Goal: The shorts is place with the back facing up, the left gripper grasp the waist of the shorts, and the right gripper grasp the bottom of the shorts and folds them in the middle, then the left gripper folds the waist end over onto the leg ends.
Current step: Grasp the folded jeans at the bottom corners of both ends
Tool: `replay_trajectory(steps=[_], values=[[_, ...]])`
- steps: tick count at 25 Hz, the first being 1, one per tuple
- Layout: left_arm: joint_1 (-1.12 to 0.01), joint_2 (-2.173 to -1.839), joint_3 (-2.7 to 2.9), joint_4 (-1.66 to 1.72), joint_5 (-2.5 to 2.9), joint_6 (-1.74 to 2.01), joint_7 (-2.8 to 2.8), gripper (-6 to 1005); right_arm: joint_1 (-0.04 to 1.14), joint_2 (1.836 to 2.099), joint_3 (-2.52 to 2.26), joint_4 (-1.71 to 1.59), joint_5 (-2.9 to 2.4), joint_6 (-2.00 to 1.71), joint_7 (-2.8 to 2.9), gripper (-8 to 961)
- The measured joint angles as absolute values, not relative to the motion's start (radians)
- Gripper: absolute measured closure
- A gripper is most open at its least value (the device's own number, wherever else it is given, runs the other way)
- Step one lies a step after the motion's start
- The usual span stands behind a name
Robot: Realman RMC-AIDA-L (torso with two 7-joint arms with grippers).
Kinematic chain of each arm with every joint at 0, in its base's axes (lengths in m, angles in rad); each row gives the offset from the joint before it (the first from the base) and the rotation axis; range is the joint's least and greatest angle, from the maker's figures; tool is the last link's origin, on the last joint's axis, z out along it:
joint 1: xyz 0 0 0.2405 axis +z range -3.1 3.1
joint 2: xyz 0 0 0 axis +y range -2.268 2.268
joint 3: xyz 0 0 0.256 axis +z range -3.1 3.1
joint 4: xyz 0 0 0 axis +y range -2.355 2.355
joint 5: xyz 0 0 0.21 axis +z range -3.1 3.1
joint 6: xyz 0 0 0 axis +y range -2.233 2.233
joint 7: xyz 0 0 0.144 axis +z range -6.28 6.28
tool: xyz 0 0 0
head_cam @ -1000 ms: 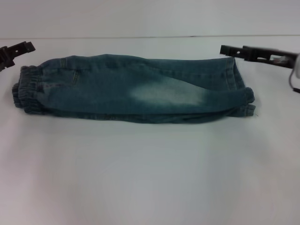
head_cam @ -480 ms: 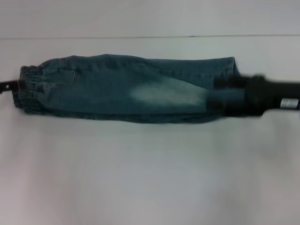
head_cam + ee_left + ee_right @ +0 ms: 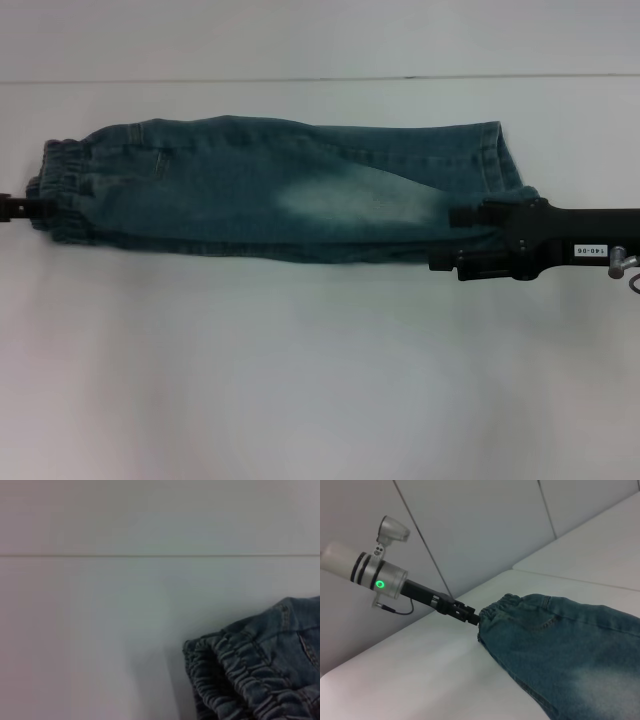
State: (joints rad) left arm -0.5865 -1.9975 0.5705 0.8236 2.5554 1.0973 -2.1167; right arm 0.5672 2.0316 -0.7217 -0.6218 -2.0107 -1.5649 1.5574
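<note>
Shorts (image 3: 280, 190): folded lengthwise, lying flat on white table (image 3: 320, 380), long axis left-right; waist (image 3: 60, 190) pointing to robot's left, leg ends (image 3: 505, 160) to its right. Left hand (image 3: 38, 207) at waist edge, grip: can't tell. Right hand (image 3: 448, 240) over leg ends, fingers spread apart, well above the fabric.

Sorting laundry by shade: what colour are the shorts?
Faded blue-green denim shorts with a pale washed patch; clearest in the head view.

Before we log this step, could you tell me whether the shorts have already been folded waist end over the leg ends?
No, in the head view the shorts lie stretched out, the waist at one end and the leg ends at the other.
</note>
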Motion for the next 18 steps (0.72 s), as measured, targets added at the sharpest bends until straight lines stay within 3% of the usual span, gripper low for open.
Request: replay_trajectory(steps=[18], values=[[-0.617, -2.013, 0.688, 0.78, 2.563, 1.024, -2.115, 53, 0.574, 2.035, -0.722, -0.595, -2.011, -1.506, 1.564, 4]])
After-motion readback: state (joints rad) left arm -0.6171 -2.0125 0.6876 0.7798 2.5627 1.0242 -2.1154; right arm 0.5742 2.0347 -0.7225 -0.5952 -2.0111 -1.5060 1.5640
